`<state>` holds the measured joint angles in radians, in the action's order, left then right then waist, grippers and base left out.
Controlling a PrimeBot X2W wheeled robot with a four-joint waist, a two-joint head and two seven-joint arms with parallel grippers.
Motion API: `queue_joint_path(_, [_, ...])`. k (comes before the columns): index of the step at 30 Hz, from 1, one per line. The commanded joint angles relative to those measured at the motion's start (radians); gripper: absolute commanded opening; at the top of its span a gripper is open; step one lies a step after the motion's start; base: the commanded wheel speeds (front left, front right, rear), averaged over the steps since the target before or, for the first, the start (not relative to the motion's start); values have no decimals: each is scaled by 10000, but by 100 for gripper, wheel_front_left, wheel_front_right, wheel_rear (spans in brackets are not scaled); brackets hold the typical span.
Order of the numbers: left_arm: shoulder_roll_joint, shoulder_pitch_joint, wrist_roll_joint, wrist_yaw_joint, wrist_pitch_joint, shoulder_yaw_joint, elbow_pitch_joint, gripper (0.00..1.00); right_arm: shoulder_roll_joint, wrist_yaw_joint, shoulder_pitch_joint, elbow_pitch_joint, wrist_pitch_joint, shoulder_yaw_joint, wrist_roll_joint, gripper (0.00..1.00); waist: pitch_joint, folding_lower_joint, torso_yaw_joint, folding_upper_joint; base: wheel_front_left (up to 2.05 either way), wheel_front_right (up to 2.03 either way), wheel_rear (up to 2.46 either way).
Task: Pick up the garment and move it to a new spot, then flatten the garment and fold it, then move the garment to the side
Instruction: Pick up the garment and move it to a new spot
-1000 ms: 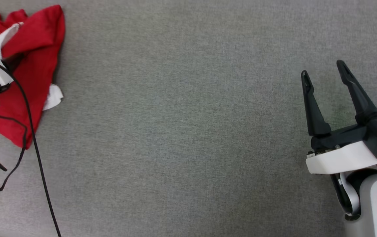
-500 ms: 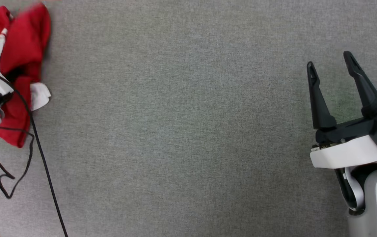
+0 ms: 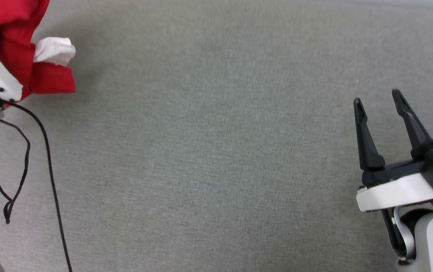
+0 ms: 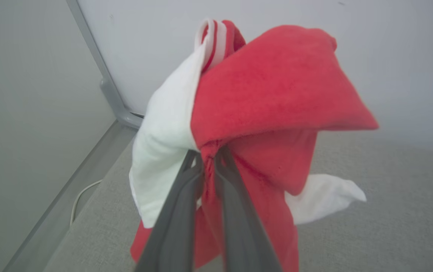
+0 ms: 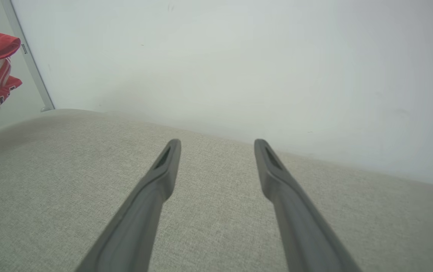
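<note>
Right end effector (image 3: 377,96) sits low right over the grey bench (image 3: 216,151), fingers spread wide, nothing between them; black cable (image 3: 50,158) trails down the near left side; left end effector (image 4: 208,156) clenched on the garment (image 4: 277,90), pinching a red fold beside a white sleeve; garment hangs bunched from those fingers at the bench's far left, above the surface; pale wall (image 5: 239,56) behind.

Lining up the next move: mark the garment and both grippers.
garment (image 4: 273,90), left wrist view, red fold.
left gripper (image 4: 208,155), left wrist view, between tips pinching cloth.
right gripper (image 5: 218,142), right wrist view, between open tips.
</note>
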<state>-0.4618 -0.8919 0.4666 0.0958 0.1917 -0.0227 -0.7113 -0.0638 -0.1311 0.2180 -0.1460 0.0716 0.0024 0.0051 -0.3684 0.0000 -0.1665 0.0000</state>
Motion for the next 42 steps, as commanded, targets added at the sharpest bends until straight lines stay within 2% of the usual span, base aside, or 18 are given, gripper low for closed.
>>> queue_joint_path(1, [28, -75, -190, 22, -571, 106, 113, 0, 63, 5, -236, 65, 48, -88, 35, 100, 731, 0, -57, 0, 0, 0, 0])
queue_joint_path(8, [481, 438, -715, -82, -2708, 488, 770, 0, 136, 7, -913, 177, 41, -444, 139, 100, 1844, 0, 40, 0, 0, 0, 0])
queue_joint_path(14, [1144, 1342, -860, -214, -3558, 878, 1802, 0, 142, 5, -1424, 216, -10, -606, 444, 100, 2491, 0, 344, 0, 0, 0, 0])
queue_joint_path(19, [1834, 2296, -918, -300, -3476, 1449, 2795, 0, 141, 5, -1703, 177, -90, -689, 578, 100, 2750, 0, 740, 0, 0, 0, 0])
queue_joint_path(23, [2431, 3031, -897, -239, -3312, 2047, 3461, 0, 141, 7, -1826, 202, -142, -699, 663, 100, 2806, 0, 1172, 0, 0, 0, 0])
queue_joint_path(24, [2431, 3031, -897, -239, -3312, 2047, 3461, 0, 141, 7, -1826, 202, -142, -699, 663, 100, 2806, 0, 1172, 0, 0, 0, 0])
queue_joint_path(29, [3135, 3847, -872, -53, -2929, 3045, 3841, 0, 141, 7, -1821, 268, -102, -635, 826, 100, 2670, 0, 1820, 0, 0, 0, 0])
queue_joint_path(36, [3788, 4527, -762, 255, -2431, 4932, 3587, 0, 142, 5, -1597, 302, -9, -619, 1031, 100, 1994, 0, 2449, 0, 0, 0, 0])
queue_joint_path(42, [3964, 4945, -686, 325, -2327, 6464, 2863, 0, 142, 5, -1357, 448, 184, -596, 1133, 100, 1536, 0, 2650, 0, 0, 0, 0])
